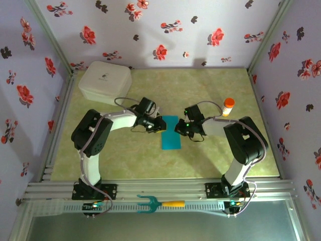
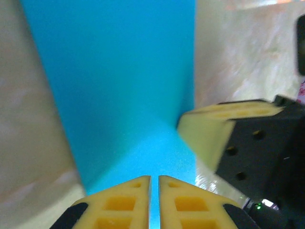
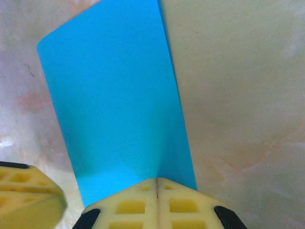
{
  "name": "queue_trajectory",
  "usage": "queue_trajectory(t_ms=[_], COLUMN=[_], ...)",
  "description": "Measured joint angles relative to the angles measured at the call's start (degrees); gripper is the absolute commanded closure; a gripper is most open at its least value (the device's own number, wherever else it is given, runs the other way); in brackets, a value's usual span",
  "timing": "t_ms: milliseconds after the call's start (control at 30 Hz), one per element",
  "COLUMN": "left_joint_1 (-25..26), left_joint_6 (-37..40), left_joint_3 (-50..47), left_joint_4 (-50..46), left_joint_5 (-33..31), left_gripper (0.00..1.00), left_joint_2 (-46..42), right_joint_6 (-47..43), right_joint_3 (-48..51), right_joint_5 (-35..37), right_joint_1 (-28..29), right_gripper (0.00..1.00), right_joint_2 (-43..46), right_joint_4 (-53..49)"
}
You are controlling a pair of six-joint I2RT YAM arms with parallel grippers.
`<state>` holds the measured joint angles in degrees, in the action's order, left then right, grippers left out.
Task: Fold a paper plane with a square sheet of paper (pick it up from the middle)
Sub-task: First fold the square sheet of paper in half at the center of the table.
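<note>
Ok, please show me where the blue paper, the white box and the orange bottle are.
blue paper (image 1: 171,138): top external view, middle of its bare surface.
white box (image 1: 105,83): top external view, centre of its lid.
orange bottle (image 1: 228,103): top external view, its orange upper part.

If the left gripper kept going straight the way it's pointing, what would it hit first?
The paper: the left gripper tilts down onto the blue sheet, tips right at it. The right gripper sits close beside that line, but depth is unclear.
</note>
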<state>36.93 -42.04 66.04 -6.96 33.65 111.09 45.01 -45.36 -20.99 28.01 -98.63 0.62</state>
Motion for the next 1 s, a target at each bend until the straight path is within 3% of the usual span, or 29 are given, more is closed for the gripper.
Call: queue_trajectory(t_ms=[667,1000], left_joint_1=[-2.40,-2.62], left_joint_6=[-1.11,-1.14], left_joint_3=[-0.04,5.75], left_joint_4=[0.44,-0.55], left_joint_5=[-0.37,-0.61], left_gripper=[0.86,0.86], left_joint_2=[3.61,4.13], right_joint_6=[-0.02,-0.57], right_joint_3=[0.00,0.00], right_joint_5=[0.00,0.00], right_joint_1=[0.00,0.00], right_gripper=[1.00,1.00], right_joint_2=[0.00,0.00], right_joint_4=[-0.02,-0.07])
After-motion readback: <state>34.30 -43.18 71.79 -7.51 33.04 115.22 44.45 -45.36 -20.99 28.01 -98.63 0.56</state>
